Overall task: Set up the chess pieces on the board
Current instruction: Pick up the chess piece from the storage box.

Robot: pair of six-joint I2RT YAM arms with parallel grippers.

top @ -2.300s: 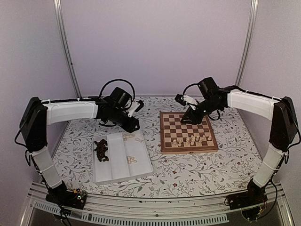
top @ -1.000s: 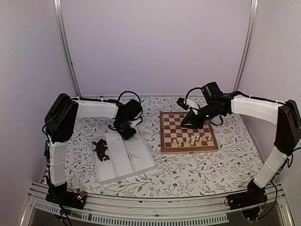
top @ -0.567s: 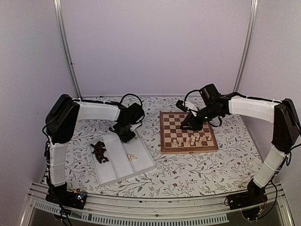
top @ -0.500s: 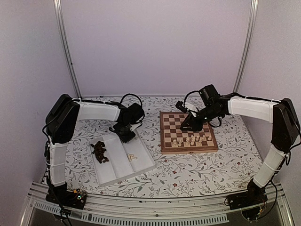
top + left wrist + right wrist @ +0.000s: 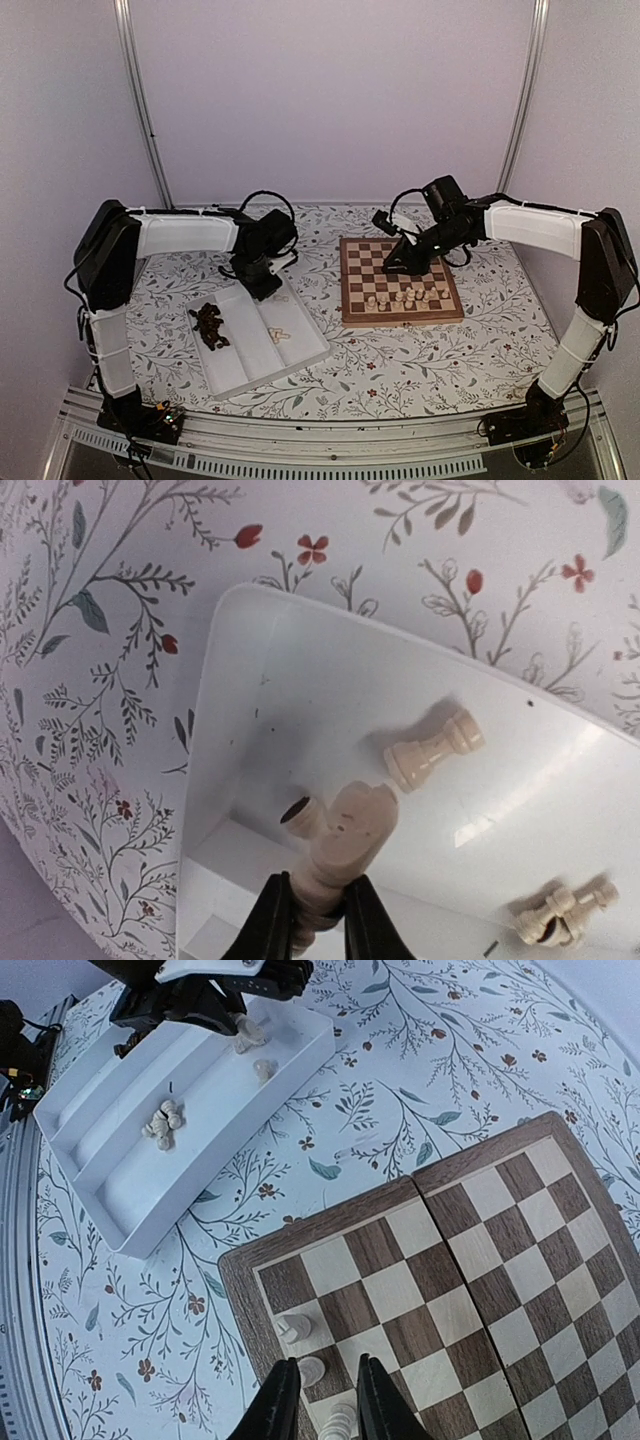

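Pretty sure this is a robot lab booth. Plain pale lilac wall panels (image 5: 330, 100), silver metal posts (image 5: 143, 110), slotted metal rail (image 5: 330, 445) along the floral-cloth tabletop's (image 5: 400, 370) near edge.

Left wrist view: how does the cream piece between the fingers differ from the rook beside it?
The held piece is pinched at its base by the left hand; the rook lies free on its side. The held piece has a lumpy, knight-like head; the rook a notched crown. Both are pale cream.

The square wooden chessboard (image 5: 365, 262) is chequered dark brown and tan, brown-rimmed; small wooden chessmen (image 5: 400, 296) are cream or dark brown, the rectangular plastic tray (image 5: 240, 365) white, the tablecloth (image 5: 420, 360) white with grey-green sprigs and red flowers.
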